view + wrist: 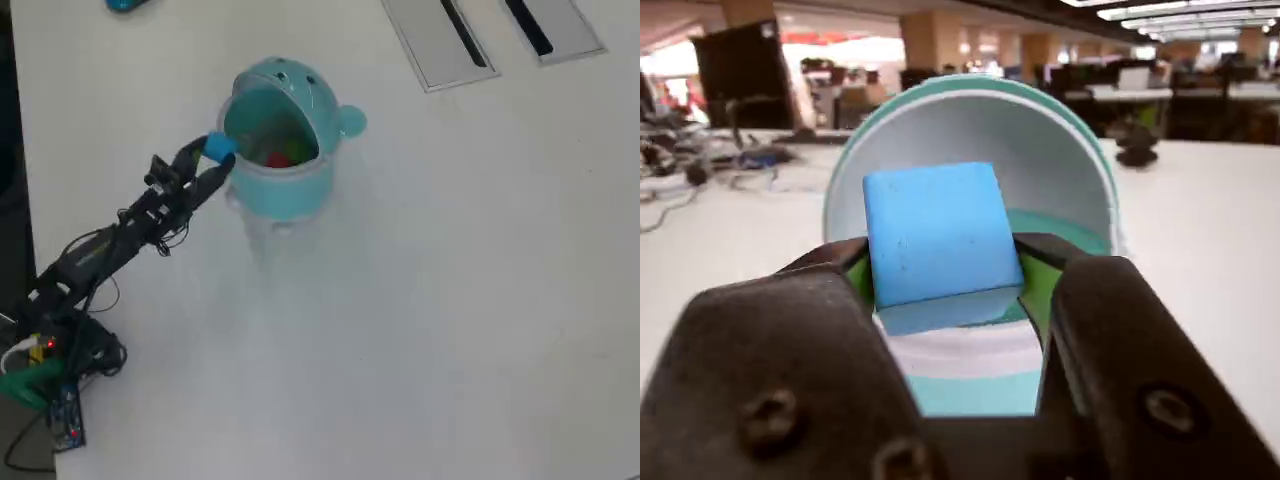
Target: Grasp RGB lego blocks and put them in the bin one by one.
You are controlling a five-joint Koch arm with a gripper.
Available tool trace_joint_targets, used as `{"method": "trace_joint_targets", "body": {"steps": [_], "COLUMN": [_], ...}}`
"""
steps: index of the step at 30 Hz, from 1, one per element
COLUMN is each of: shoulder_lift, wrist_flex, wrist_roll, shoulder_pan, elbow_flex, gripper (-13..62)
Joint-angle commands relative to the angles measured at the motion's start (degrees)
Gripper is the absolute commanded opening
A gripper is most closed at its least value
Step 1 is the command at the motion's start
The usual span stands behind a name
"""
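The blue block (938, 240) sits squeezed between the gripper's (945, 262) jaws, right at the bin's (285, 190) open mouth, so it can drop inside. The red block (278, 158) lies in the bin already.

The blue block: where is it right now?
The blue block sits clamped in the gripper, at the left rim of the open bin in the overhead view, not yet inside.
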State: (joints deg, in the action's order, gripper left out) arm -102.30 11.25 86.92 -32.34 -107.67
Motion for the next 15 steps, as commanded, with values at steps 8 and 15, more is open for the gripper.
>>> {"method": "trace_joint_targets", "body": {"steps": [8, 15], "shoulder_lift": [0.4, 21.2], "wrist_flex": [5.5, 7.6], "wrist_roll": [4.5, 7.6], "shoulder_pan": [-8.2, -9.8], "elbow_flex": [9.7, 29.4], "gripper": [12.5, 12.6]}}
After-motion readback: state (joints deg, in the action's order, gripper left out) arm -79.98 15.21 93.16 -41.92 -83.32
